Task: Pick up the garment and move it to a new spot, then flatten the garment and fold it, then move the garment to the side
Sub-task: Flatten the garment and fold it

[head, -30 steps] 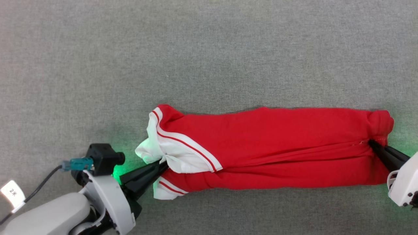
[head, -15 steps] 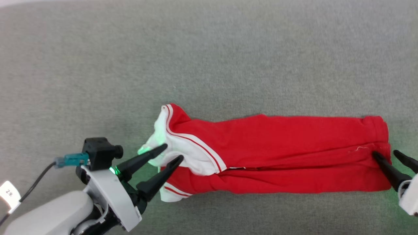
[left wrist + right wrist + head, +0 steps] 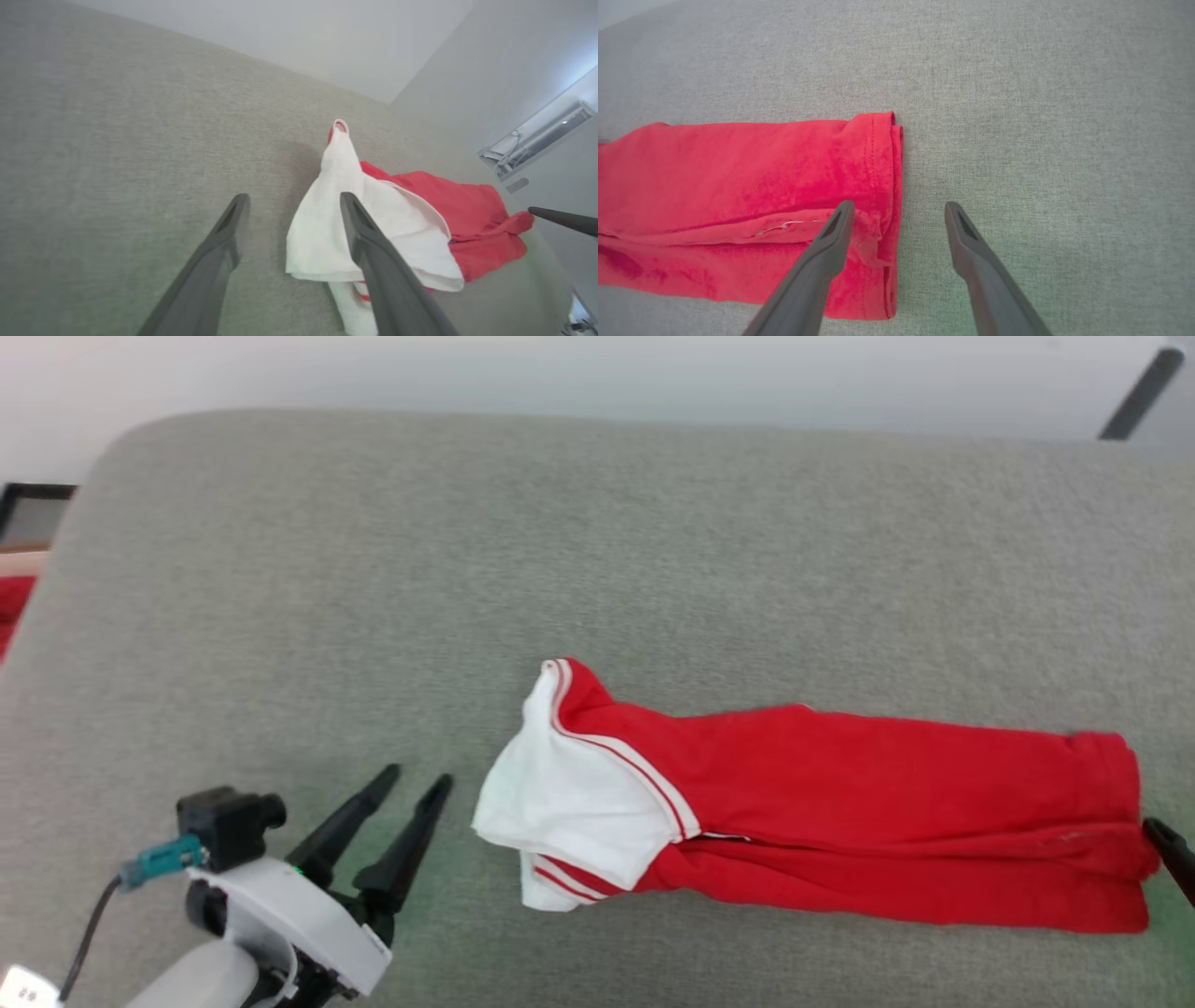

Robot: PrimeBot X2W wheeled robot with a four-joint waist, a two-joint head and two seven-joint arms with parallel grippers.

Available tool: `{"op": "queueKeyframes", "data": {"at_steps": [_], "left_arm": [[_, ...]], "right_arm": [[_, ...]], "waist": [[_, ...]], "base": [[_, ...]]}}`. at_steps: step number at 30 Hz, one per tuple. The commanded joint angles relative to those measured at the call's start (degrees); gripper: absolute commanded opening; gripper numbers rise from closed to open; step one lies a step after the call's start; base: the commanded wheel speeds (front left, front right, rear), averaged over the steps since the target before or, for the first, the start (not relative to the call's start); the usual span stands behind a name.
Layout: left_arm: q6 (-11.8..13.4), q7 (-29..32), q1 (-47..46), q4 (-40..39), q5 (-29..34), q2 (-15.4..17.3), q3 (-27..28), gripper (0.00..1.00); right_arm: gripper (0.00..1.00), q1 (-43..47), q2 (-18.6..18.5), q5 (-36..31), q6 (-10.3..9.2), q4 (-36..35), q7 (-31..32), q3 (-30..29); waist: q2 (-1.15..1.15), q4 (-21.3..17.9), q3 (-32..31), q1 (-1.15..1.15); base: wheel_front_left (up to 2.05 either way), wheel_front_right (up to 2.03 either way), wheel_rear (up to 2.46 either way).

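The garment lies folded into a long red strip on the grey surface, its white sleeve with striped trim at the left end and its red hem at the right end. My left gripper stands open just left of the sleeve, holding nothing. In the left wrist view the left gripper hangs beside the sleeve, apart from it. My right gripper is open over the hem's edge, empty; one fingertip shows at the right rim of the head view.
The grey fabric surface stretches wide behind and left of the garment, with its rounded far-left corner against a pale wall. Some red cloth lies off the surface's left edge. A dark bar slants at the top right.
Both grippers have opened and let go of the garment, then drawn back from its ends. The garment now lies free. The head camera has tilted up, shifting the whole picture.
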Motion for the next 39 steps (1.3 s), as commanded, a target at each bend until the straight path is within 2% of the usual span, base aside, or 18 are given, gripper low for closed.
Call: {"op": "queueKeyframes", "data": {"at_steps": [1, 6, 11, 17, 23, 29, 39], "left_arm": [[0.35, 0.06, 2.05, 1.72, 3.27, -1.73, 2.85, 1.0], [2.2, 0.05, 5.1, 4.48, 14.74, -6.21, 12.36, 1.0], [3.87, 0.05, 7.11, 2.86, 27.02, -10.26, 21.89, 1.0], [2.23, 0.05, 9.64, 0.33, 36.73, -14.72, 29.86, 1.0], [0.1, 0.05, 11.02, 1.26, 40.38, -18.08, 33.88, 1.0], [-0.38, 0.05, 9.55, 1.78, 42.32, -20.38, 35.53, 1.0], [-0.44, 0.05, 7.36, 0.64, 41.51, -20.51, 34.74, 1.0]], "right_arm": [[1.0, 1.03, 0.41, -0.46, -0.06, 0.33, 0.46, -1.0], [1.0, 2.2, 0.88, -0.36, -0.05, 0.92, 1.78, -3.61], [1.0, 2.36, 1.69, -0.13, -0.05, 1.36, 3.23, -6.45], [1.0, 0.64, 3.26, -1.32, -0.05, 1.81, 6.04, -9.38], [1.0, -1.76, 5.08, -2.05, -0.05, 1.83, 10.33, -9.18], [1.0, -5.15, 6.8, -2.73, -0.05, 2.95, 13.45, -7.93], [1.0, -8.32, 10.21, -6.37, -0.05, 8.13, 21.16, -7.83]], "waist": [[0.0, 1.98, -1.73, 0.0], [0.0, 2.87, -2.47, 0.0], [0.0, 3.04, -2.94, 0.0], [0.0, 2.75, -2.43, 0.0], [0.0, 2.72, -1.05, 0.0], [0.0, 3.73, 0.85, 0.0], [0.0, 5.31, 4.95, 0.0]], "base": [[0.0, 0.0, 0.0], [0.0, 0.0, 0.0], [0.0, 0.0, 0.0], [0.0, 0.0, 0.0], [0.0, 0.0, 0.0], [0.0, 0.0, 0.0], [0.0, 0.0, 0.0]]}}
